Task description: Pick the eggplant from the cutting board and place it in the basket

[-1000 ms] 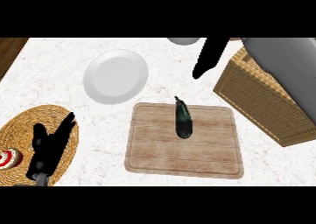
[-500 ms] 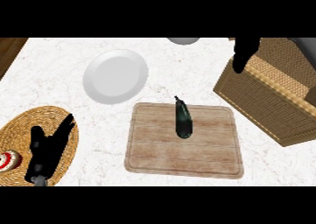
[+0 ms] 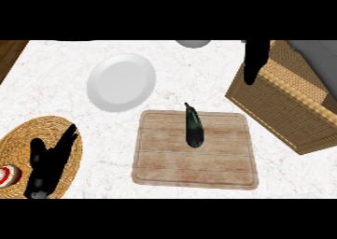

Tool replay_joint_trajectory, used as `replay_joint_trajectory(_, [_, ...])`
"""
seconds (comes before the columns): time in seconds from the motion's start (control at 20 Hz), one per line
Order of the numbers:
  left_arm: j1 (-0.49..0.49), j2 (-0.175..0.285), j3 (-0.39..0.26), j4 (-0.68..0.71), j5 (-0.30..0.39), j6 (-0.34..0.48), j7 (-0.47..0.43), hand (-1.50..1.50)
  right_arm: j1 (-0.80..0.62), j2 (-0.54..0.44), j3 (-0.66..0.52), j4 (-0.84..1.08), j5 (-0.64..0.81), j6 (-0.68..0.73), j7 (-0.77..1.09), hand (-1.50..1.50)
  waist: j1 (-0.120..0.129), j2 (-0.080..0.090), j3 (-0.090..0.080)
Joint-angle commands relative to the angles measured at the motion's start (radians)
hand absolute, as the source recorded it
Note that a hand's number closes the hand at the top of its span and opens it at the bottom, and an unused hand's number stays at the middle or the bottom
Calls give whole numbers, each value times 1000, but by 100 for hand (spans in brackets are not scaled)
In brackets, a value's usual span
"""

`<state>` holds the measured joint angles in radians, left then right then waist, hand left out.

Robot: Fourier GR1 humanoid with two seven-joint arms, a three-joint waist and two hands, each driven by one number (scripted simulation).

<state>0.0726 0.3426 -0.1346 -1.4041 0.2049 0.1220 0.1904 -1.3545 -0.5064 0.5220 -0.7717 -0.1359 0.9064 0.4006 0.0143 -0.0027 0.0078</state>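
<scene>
A dark green eggplant (image 3: 193,127) lies lengthwise on the upper middle of the wooden cutting board (image 3: 198,168), stem end pointing away from me. The wicker basket (image 3: 289,119) stands to the right of the board. My right hand (image 3: 256,58) hangs at the top right with straight fingers pointing down, over the basket's left edge and well away from the eggplant, holding nothing. My left hand (image 3: 50,161) rests open at the lower left, over a woven mat.
A white plate (image 3: 121,82) sits up and left of the board, and part of a grey bowl (image 3: 193,43) shows at the top edge. The round woven mat (image 3: 16,140) at lower left carries a small red-and-white object (image 3: 4,176). Wooden floor shows past the counter's left edge.
My right hand has swung to the right, from above the bare counter just left of the basket to over the basket's edge. The eggplant and my left hand have stayed put.
</scene>
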Motion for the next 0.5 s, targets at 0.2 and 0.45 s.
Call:
replay_joint_trajectory(0.2, [46,-36,-34,3,-25,4,55,0,126,58,-23,-24,105,-91,-84,-150,0,7,-7])
replay_joint_trajectory(0.45, [33,-35,5,45,-20,-22,17,0,209,117,-28,-101,154,-146,-63,-150,-9,3,-8])
